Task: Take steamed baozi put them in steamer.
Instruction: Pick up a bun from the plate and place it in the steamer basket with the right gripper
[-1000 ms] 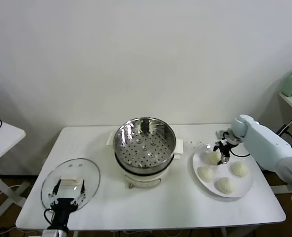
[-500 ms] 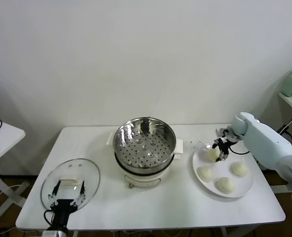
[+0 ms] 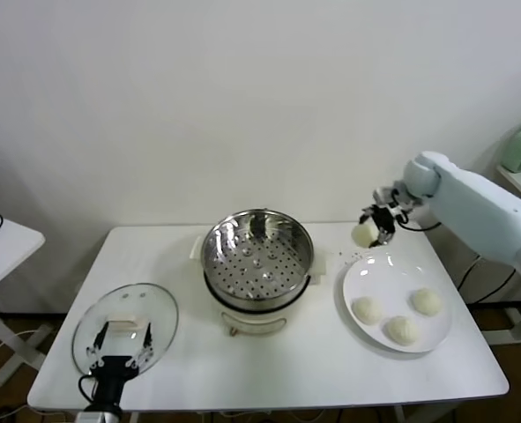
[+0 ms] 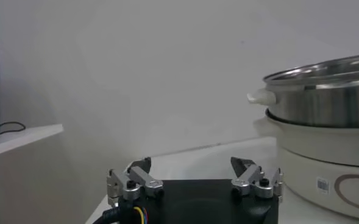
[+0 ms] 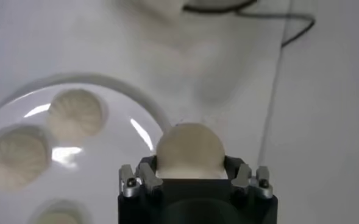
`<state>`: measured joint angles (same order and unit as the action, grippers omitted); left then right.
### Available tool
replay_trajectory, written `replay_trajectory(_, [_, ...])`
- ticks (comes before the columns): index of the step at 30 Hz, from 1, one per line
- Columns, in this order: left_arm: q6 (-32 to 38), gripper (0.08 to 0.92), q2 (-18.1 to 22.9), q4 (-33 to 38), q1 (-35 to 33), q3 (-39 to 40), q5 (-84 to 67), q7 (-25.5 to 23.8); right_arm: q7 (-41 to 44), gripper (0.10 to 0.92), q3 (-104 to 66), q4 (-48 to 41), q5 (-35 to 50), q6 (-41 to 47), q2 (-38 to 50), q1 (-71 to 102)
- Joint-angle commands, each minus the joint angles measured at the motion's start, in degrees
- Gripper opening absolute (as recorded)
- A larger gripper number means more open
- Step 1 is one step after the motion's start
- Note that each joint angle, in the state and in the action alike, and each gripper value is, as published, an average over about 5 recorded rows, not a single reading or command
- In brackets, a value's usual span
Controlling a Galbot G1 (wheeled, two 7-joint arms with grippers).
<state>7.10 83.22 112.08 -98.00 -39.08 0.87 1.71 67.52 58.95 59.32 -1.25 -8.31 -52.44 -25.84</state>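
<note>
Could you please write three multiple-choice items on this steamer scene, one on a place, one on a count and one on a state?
1. Where is the flat round glass lid?
A. on the steamer
B. on the white table, left of the steamer
C. on the plate

2. How many cream-white round baozi lie on the white round plate?
A. three
B. four
C. one

3. What state is the round shiny stainless-steel steamer basket in?
A. covered
B. full of buns
C. open and empty

Answers: 1 B, the lid lies flat near the left gripper. 2 A, three remain while the right gripper holds a fourth baozi in the air. 3 C, its perforated bottom shows bare.
</note>
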Motion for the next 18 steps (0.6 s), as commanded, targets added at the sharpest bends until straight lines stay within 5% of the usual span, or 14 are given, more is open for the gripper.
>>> replay_trajectory(1, [-0.2, 0.823, 0.1, 0.3, 0.0, 0.2, 0.4, 0.0, 0.9, 0.71, 7.6, 13.0, 0.1, -3.3, -0.9, -12.6])
replay_trajectory(9, [-0.5, 0.823, 0.6, 1.0, 0.2, 0.7, 0.7, 0.0, 0.5, 0.705, 7.1, 16.1, -10.1, -9.1, -9.0, -11.6])
replay_trajectory(18, [-0.6, 0.823, 0.3, 1.6, 0.1, 0.5, 0.5, 0.1, -0.7, 0.712, 4.6, 8.7, -21.6, -15.2, -21.9, -2.8])
